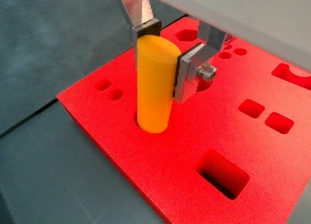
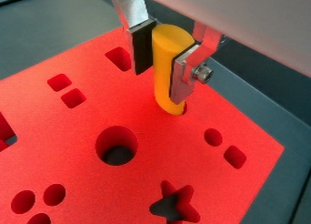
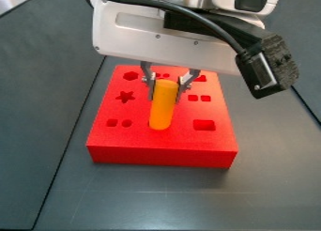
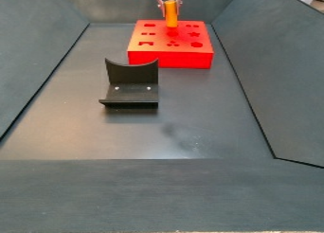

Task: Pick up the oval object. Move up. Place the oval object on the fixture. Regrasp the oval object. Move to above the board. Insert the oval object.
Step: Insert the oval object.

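Observation:
The oval object (image 1: 155,86) is a yellow-orange peg standing upright between the fingers of my gripper (image 1: 168,55), which is shut on its upper part. Its lower end meets the red board (image 1: 145,164) and seems to sit in a cut-out there, as seen on the oval object (image 2: 170,73) under the gripper (image 2: 163,66) over the board (image 2: 73,146). In a side view the gripper (image 3: 167,80) holds the peg (image 3: 162,105) over the middle of one edge of the board (image 3: 163,150). The dark fixture (image 4: 129,80) stands bare on the floor, nearer than the board (image 4: 190,55).
The board has several open cut-outs: a star (image 2: 173,202), a round hole (image 2: 116,147) and a rectangular one (image 1: 224,173). Dark sloping walls (image 4: 38,85) ring the floor. A black camera and cables (image 3: 267,61) hang beside the wrist.

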Motion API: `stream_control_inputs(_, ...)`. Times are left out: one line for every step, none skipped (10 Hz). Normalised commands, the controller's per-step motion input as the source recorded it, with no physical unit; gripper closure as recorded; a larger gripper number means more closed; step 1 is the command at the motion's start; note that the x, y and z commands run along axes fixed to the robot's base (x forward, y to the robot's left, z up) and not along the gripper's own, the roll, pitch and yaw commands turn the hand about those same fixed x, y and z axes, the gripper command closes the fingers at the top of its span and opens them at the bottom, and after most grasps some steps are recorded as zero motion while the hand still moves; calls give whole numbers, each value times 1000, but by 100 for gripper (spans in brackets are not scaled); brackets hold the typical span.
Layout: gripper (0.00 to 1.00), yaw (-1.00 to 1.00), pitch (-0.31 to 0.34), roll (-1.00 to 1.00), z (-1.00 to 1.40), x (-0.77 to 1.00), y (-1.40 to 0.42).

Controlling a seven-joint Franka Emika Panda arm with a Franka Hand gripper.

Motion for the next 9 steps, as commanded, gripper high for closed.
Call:
stream_control_inputs(100,103,0,0,-1000,209,163)
stream_control_inputs(100,229,0,0,-1000,266,203)
stream_control_inputs(100,214,0,0,-1000,226,183)
stream_control_inputs(100,0,-84,-110,-220,0,86)
stream_control_inputs(100,0,-6,0,0,0,0)
stream_control_inputs(100,0,-99,0,-189,0,0)
stream_control_inputs(100,-11,-334,23,-609,-311,0)
stream_control_inputs(100,-197,-380,214,-331,-223,0)
stream_control_inputs(100,0,-320,500,-37,-591,-146)
